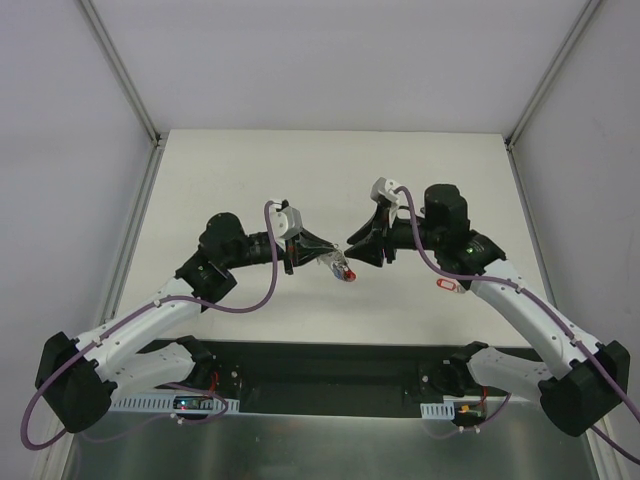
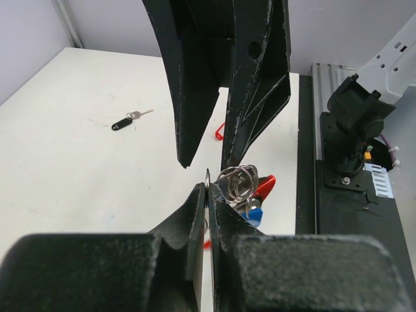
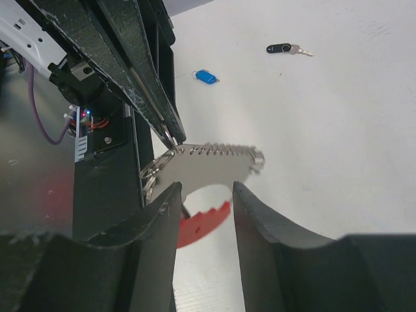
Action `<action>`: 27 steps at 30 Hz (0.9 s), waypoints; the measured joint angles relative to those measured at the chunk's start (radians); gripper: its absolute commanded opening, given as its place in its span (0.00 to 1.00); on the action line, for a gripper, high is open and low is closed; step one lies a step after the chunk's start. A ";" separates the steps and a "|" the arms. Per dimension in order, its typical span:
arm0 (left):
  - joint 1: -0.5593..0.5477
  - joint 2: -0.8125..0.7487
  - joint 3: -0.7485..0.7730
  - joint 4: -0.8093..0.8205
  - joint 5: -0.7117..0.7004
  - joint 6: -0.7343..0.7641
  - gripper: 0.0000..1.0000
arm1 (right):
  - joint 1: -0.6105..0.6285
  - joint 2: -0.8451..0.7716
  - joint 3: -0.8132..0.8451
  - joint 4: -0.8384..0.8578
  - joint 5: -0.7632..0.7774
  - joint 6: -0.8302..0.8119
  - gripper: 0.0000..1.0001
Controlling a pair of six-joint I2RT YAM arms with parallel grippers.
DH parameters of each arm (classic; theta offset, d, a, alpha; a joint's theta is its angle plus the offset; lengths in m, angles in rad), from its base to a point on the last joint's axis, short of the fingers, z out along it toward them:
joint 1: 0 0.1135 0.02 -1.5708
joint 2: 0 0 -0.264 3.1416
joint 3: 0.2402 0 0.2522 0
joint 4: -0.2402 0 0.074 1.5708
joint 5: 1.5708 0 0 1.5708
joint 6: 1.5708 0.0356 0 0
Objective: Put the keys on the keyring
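Where the arms meet: left gripper [image 2: 207, 190] and right gripper [image 3: 203, 195] tip to tip above the table [image 1: 250, 180].
Left gripper: jaws pressed together on the keyring [image 2: 237, 181].
Right gripper: jaws partly apart, clamping nothing; silver key blade [image 3: 214, 162] just beyond its fingertips.
Black key [image 2: 123, 123]: on the table, well apart.

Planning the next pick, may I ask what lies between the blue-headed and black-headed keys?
Only bare table separates the blue-headed key from the black-headed key, as the right wrist view shows.
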 measured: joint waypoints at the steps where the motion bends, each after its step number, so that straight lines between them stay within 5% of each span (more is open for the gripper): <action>1: 0.000 -0.001 0.005 -0.008 -0.002 0.010 0.00 | 0.000 -0.001 0.005 -0.008 0.000 -0.004 0.40; 27: 0.000 0.011 0.021 -0.046 0.004 0.036 0.00 | 0.000 0.024 0.048 0.037 -0.042 0.014 0.36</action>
